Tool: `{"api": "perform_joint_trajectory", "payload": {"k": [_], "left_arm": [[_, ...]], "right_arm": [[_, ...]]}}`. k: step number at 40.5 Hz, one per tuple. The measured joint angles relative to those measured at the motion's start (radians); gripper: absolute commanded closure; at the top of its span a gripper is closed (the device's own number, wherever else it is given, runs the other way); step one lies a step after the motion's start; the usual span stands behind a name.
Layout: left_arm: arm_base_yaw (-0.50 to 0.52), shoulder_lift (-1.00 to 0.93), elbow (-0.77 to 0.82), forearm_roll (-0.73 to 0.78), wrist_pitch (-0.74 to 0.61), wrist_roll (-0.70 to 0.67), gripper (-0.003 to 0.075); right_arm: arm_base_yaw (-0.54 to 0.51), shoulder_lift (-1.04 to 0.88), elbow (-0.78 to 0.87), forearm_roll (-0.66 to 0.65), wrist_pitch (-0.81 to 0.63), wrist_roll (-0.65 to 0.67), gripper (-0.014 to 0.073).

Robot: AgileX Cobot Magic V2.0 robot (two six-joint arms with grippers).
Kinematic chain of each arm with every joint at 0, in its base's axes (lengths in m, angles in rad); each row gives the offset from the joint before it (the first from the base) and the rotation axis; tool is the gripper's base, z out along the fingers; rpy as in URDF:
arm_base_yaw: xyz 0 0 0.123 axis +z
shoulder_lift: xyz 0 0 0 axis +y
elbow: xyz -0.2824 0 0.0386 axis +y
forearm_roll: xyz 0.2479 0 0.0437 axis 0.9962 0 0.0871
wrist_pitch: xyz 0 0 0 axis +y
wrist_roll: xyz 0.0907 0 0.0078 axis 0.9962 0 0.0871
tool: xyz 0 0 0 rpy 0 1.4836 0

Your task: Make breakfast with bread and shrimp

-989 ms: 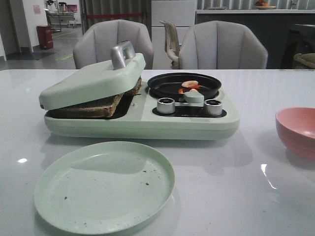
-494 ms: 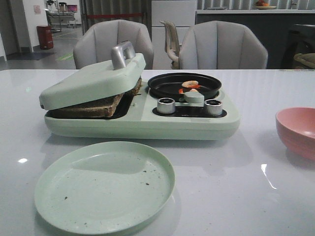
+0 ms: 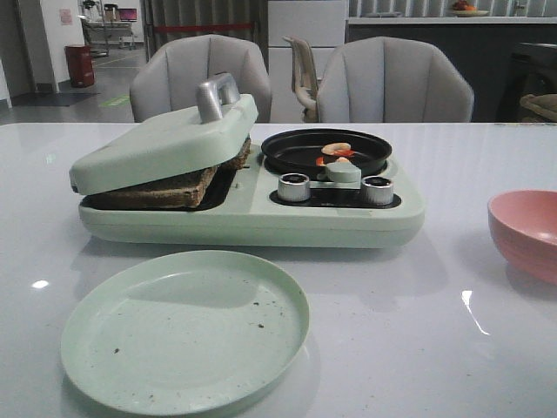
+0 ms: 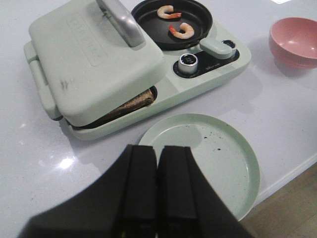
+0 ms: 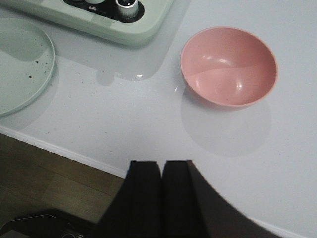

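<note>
Here's the white bench [image 3: 487, 348], and the big thing on it is the pale green breakfast maker [image 3: 252, 213], our landmark for everything else. Its press lid [image 3: 165, 144] sits tilted, not fully down, propped on the bread [image 3: 170, 187], whose dark crust pokes out of the gap on the maker's left half. On the maker's right half sits the small black pan [image 3: 326, 150], and the shrimp [image 4: 179, 30], two curled pink pieces, lie inside it, apart from each other.

In front of the maker, the green plate [image 3: 184, 329] waits with only dark crumbs on it. Off to the maker's right, well apart, stands the pink bowl [image 3: 526, 231], nothing visible in it.

Both arms hang back near the bench edge. The left claw [image 4: 157, 191] is nearly closed with nothing to be seen in it, above the plate's near rim. The right claw [image 5: 162, 191] is likewise nearly closed, nothing to be seen in it, nearer the bowl.

Likely next job: lifting that lid by its silver handle [image 3: 216, 96]. To do it well, the left claw should spread first, come in square across the handle, grip its middle and swing up along the hinge rather than dragging the maker.
</note>
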Motion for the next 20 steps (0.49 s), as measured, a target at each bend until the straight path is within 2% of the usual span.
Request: {"api": "perform_joint_trajectory", "payload": {"k": [20], "left_arm": [[0.000, 0.000, 0.000, 0.013, 0.002, -0.020, 0.0619]], "right_arm": [[0.000, 0.000, 0.000, 0.000, 0.000, 0.002, 0.0550]]}}
